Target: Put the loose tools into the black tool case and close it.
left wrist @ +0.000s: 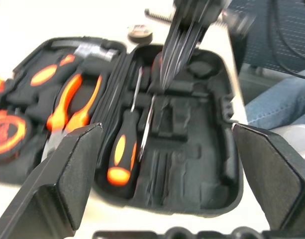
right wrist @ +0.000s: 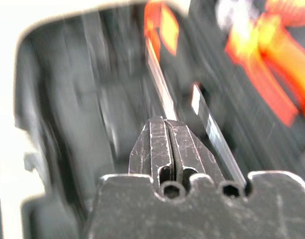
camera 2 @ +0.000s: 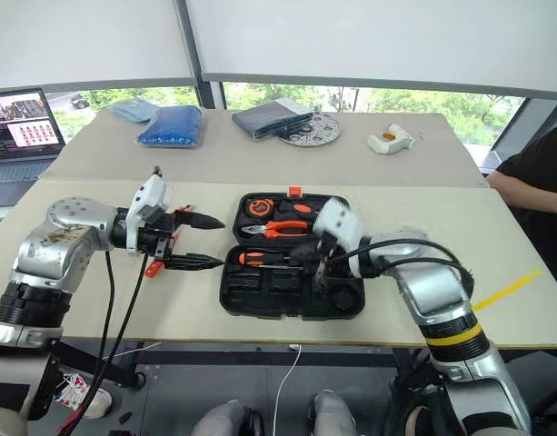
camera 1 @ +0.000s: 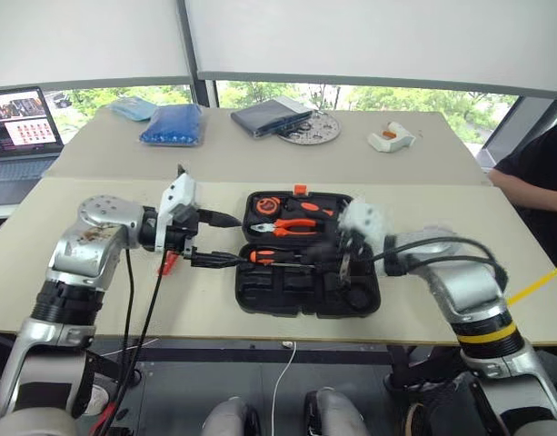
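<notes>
The black tool case (camera 1: 305, 307) lies open in the middle of the near table. Orange-handled pliers (camera 1: 296, 227) rest in its far half. An orange-and-black screwdriver (left wrist: 121, 154) lies in a slot along the hinge. My right gripper (right wrist: 167, 122) hovers over the near half, fingers pressed together, with nothing seen between them. Left of the case my left gripper (camera 1: 234, 240) is open and empty, pointing toward it. A small orange tool (camera 1: 169, 263) lies on the table under the left hand. A small dark roll (left wrist: 140, 32) sits on the table beyond the case's right end.
A laptop stands left of the tables; on the far table lie a blue bag (camera 1: 174, 125), a dark flat pouch (camera 1: 269, 116), a round metal disc (camera 1: 313, 130) and a white-and-orange object (camera 1: 390, 138). A person's dark sleeve (camera 1: 532, 177) shows at the right edge.
</notes>
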